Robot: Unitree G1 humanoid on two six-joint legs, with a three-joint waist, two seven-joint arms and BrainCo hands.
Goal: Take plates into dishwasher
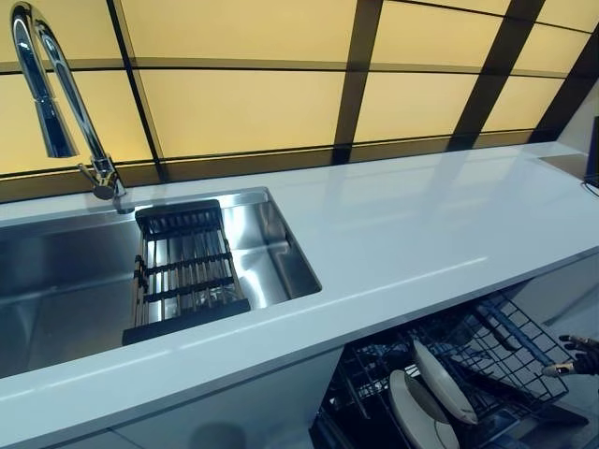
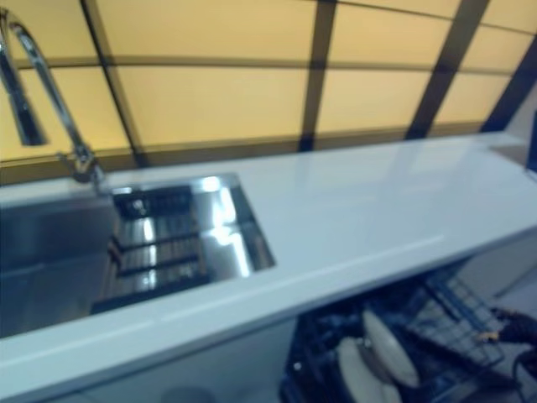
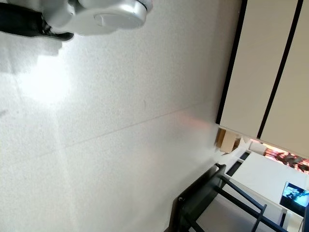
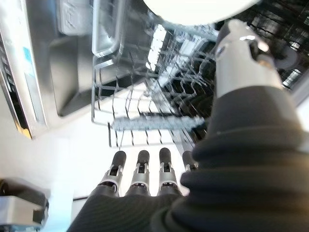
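Note:
Two white plates [image 1: 445, 379] stand on edge in the pulled-out dishwasher rack [image 1: 510, 341], below the counter at the lower right. My right hand [image 1: 582, 354] hovers at the rack's right side, a short way from the plates. In the right wrist view its fingers [image 4: 140, 171] are straight and the thumb [image 4: 236, 53] is apart, with nothing held. Past them lie the wire rack [image 4: 145, 96] and the rim of a white plate [image 4: 198, 9]. My left hand shows in part in the left wrist view only.
A white countertop [image 1: 421, 224] runs across the scene above the dishwasher. A steel sink [image 1: 56, 281] at the left holds a black drainer rack [image 1: 182, 271] under a tall chrome faucet [image 1: 56, 84]. The left wrist view shows white floor and a dark frame [image 3: 203, 203].

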